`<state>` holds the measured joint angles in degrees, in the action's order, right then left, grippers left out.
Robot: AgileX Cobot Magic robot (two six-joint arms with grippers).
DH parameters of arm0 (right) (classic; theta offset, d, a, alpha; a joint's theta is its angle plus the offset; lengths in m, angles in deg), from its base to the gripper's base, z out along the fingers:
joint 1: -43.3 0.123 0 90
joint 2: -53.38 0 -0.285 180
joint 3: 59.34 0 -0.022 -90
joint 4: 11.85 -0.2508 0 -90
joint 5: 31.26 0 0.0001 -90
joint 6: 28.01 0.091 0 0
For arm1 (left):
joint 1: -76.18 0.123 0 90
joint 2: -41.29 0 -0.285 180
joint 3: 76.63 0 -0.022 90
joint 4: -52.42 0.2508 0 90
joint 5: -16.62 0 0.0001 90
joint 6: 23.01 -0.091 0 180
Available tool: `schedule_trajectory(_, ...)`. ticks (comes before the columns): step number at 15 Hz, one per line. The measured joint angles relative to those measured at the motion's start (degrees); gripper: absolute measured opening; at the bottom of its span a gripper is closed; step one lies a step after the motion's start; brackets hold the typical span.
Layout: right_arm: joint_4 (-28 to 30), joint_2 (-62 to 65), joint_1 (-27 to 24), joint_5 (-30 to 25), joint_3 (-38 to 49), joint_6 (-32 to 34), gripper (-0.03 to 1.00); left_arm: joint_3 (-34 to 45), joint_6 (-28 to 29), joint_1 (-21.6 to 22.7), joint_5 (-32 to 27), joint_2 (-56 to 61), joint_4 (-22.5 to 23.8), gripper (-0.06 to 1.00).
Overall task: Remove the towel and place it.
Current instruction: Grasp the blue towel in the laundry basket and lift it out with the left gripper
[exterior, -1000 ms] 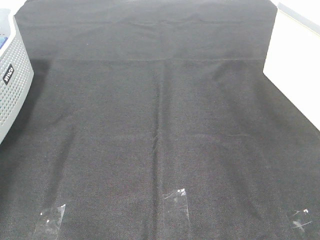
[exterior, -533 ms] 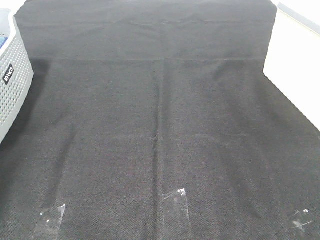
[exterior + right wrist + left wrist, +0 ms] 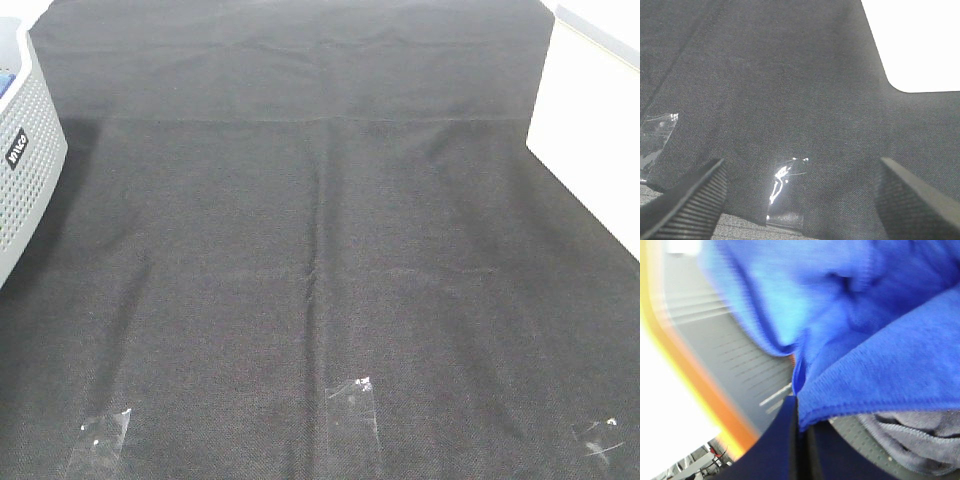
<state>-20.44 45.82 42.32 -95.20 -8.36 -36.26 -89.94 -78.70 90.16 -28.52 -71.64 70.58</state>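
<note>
left gripper (image 3: 799, 412) pinched tight on a fold of the towel (image 3: 880, 360), seemingly inside the basket (image 3: 25, 170), likely to lift it out. right gripper (image 3: 800, 200) spread wide, empty, waiting over the black covering (image 3: 790, 90).

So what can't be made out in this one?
Both arms: outside the exterior high frame.
Basket: cut by that view's left edge; its wall hides the contents.
Towel: left wrist view too close and blurred; extent and tag unseen.
Grey cloth: cut off by the left wrist frame edge.
</note>
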Motion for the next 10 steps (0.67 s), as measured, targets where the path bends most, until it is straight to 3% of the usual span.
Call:
schedule_trajectory(4,0.0,0.0,0.0,0.0,0.0,0.0,0.77,0.0,5.73,0.0,-0.06,7.91,-0.63,0.0)
schedule_trajectory(10,0.0,0.0,0.0,0.0,0.0,0.0,0.77,0.0,6.59,0.0,-0.17,19.37,-8.88,0.0)
